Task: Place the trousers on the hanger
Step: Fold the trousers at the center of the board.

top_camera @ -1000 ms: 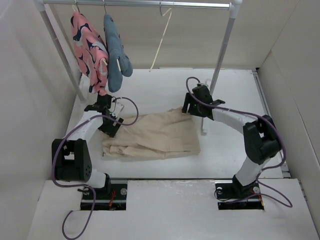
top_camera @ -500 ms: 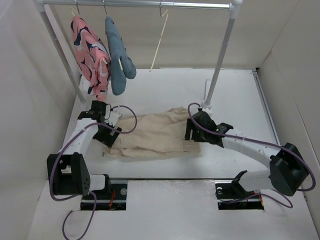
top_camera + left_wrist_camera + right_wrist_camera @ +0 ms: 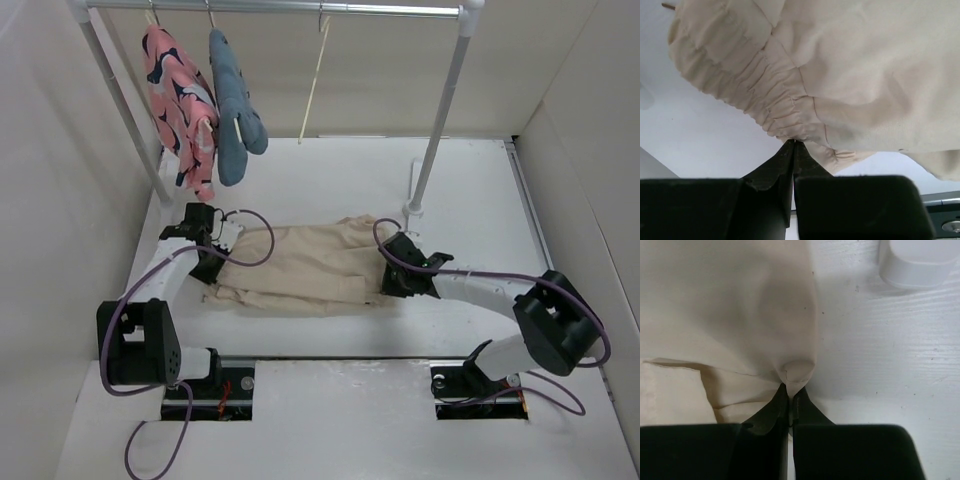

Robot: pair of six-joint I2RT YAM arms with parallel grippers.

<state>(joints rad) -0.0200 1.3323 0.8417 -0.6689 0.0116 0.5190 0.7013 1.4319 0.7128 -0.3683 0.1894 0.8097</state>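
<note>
The beige trousers (image 3: 305, 265) lie wrinkled on the white table between the two arms. My left gripper (image 3: 213, 266) is shut on their gathered waistband (image 3: 775, 107) at the left end; the cloth edge is pinched at the fingertips. At the right end my right gripper (image 3: 393, 280) is shut on a bunched fold of the trousers (image 3: 730, 315). The pale cream hanger (image 3: 318, 75) hangs empty from the grey rail (image 3: 270, 7), well beyond both grippers.
A pink patterned garment (image 3: 180, 110) and a blue denim garment (image 3: 232, 110) hang at the rail's left. The rack's right post (image 3: 440, 120) and its white foot (image 3: 917, 260) stand just behind my right gripper. The left post (image 3: 125, 110) stands near the left wall.
Both grippers came down onto the trousers' ends and shut on the cloth. The right arm swung nearer and lower; the trousers shifted slightly.
</note>
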